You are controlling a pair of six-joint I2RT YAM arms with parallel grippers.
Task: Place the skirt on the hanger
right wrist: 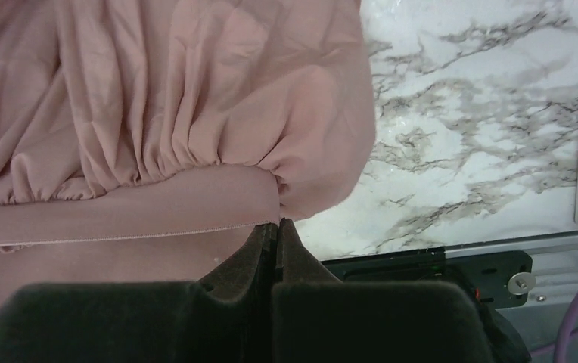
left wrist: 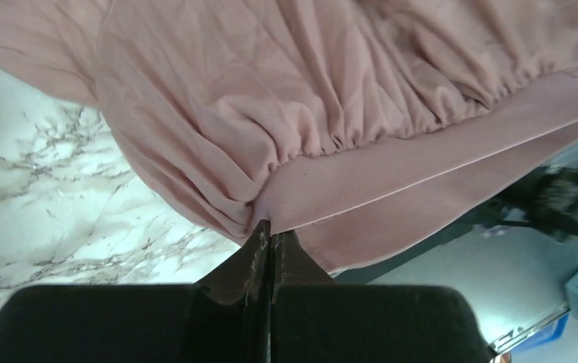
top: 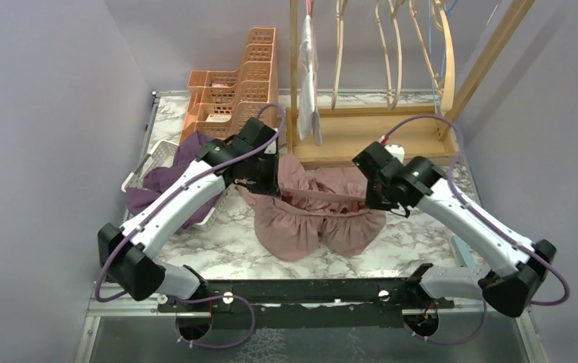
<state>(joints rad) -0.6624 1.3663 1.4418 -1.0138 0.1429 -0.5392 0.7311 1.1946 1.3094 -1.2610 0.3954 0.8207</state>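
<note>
A dusty-pink gathered skirt (top: 312, 219) hangs between my two grippers above the marble table, its waistband stretched taut from one to the other. My left gripper (top: 269, 189) is shut on the left end of the waistband (left wrist: 362, 181); its jaws (left wrist: 271, 231) pinch the band's corner. My right gripper (top: 373, 200) is shut on the right end of the waistband (right wrist: 119, 208), jaws pressed together at the seam (right wrist: 277, 225). Wooden hangers (top: 392, 45) hang from a wooden rack (top: 362, 128) behind the skirt.
An orange plastic crate (top: 233, 83) stands at the back left. A white basket (top: 150, 162) holds purple cloth (top: 172, 170) at the left. A white garment (top: 309, 68) hangs on the rack. A pale blue object (top: 464, 253) lies at the table's right edge.
</note>
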